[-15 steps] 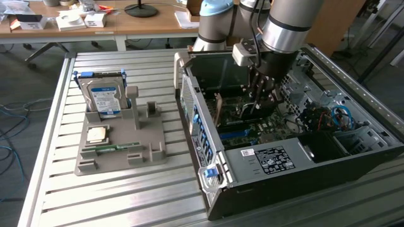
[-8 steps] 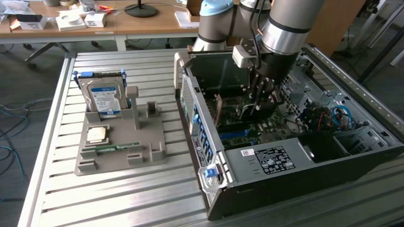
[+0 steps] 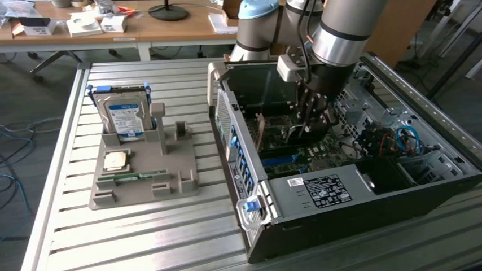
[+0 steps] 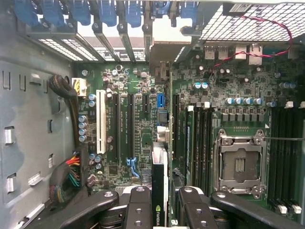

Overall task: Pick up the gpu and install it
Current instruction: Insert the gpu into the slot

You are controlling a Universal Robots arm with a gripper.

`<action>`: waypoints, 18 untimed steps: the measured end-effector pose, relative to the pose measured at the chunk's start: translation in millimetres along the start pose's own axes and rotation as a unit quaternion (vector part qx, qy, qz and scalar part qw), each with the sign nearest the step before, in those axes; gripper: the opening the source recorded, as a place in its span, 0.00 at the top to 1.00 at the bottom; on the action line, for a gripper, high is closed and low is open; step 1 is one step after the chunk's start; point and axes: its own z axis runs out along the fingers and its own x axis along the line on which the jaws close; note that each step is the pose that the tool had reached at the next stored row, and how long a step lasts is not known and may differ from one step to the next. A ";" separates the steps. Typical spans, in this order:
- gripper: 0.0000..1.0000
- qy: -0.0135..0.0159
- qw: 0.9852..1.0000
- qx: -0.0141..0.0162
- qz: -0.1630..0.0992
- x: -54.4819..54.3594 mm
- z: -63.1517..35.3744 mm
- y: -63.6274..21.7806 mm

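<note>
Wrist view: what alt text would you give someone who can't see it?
The tool holds the gpu edge-on over the expansion slots of a green motherboard inside an open computer case. An empty processor socket lies nearby.

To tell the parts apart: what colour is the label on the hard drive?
The hard drive label is blue and white; the exterior view shows it best.

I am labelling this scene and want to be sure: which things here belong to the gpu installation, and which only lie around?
Belonging to the job: gpu, held edge-on in the gripper; motherboard; open computer case.

Just lying about: hard drive, processor chip, memory stick, all on the grey holder beside the case.
</note>
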 end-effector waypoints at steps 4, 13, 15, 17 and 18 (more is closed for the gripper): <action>0.73 0.000 1.000 0.000 0.000 0.1 1.4 0.0; 0.73 0.000 1.000 0.000 0.000 0.1 2.3 0.8; 0.73 0.000 1.000 0.000 0.000 0.1 2.3 0.9; 0.73 0.000 1.000 0.000 0.000 0.0 2.4 2.3; 0.73 0.000 1.000 0.000 0.000 0.0 2.4 2.6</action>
